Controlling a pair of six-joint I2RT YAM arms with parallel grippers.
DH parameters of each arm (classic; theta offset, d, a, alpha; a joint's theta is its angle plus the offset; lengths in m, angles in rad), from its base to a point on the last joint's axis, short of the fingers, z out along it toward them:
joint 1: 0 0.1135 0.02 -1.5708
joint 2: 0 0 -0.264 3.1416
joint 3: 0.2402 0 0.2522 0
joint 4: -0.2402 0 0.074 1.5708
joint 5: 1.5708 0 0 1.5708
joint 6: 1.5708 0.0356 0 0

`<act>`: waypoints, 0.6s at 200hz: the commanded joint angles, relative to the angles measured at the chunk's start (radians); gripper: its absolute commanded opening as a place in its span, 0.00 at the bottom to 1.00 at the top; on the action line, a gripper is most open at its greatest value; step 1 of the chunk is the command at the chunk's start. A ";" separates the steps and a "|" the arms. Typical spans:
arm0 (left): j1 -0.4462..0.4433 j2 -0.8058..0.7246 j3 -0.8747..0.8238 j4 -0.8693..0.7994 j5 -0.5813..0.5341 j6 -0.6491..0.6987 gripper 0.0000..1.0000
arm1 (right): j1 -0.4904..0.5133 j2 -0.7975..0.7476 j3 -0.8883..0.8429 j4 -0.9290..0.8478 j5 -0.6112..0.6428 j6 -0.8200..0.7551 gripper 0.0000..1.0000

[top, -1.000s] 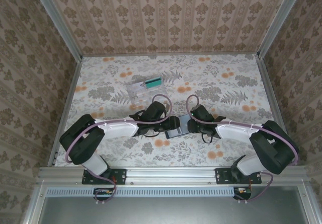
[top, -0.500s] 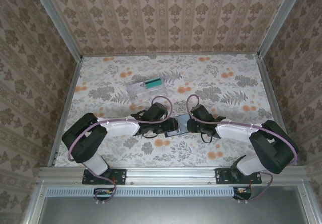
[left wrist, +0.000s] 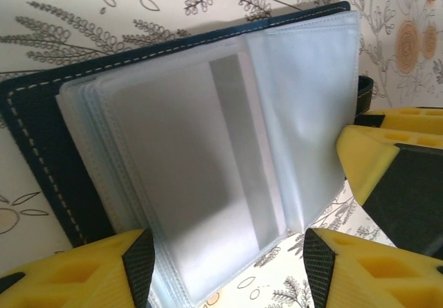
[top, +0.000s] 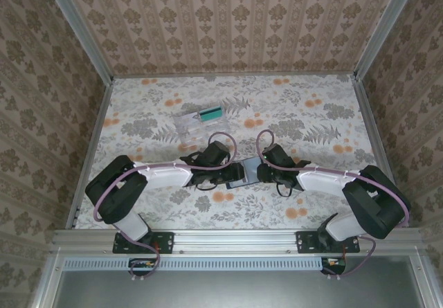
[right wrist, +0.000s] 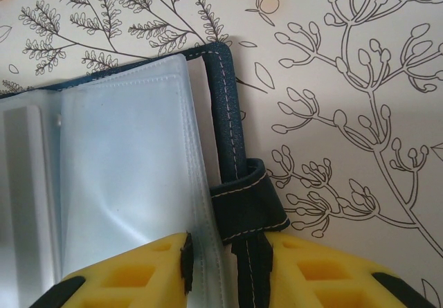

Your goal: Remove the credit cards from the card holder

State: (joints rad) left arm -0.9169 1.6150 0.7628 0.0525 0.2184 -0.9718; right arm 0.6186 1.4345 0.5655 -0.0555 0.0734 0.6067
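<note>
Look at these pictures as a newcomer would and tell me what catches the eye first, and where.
The small flat dark navy card holder lies open at the middle of the floral-patterned table, its clear plastic sleeves fanned out, between the two arms meeting over it. Yellow jaws frame it in both wrist views. Farther back stands a clear plastic rectangular box with a teal-green card at its right end.

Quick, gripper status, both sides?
Left gripper: open, straddling the card holder's clear sleeves.
Right gripper: partly open around the card holder's edge.
</note>
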 commanded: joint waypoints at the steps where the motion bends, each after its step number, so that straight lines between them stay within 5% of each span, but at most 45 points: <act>1: -0.012 0.019 0.027 0.038 0.022 0.016 0.62 | 0.000 0.027 -0.027 -0.030 -0.039 0.011 0.34; 65: -0.013 0.035 0.030 0.074 0.040 0.016 0.62 | 0.000 0.027 -0.028 -0.027 -0.038 0.011 0.34; 120: -0.019 0.023 0.013 0.264 0.099 0.019 0.62 | 0.000 0.030 -0.030 -0.026 -0.039 0.012 0.34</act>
State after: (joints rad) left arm -0.9215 1.6375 0.7723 0.1356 0.2424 -0.9718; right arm 0.6167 1.4353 0.5640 -0.0525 0.0738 0.6067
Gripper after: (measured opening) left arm 0.622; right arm 0.342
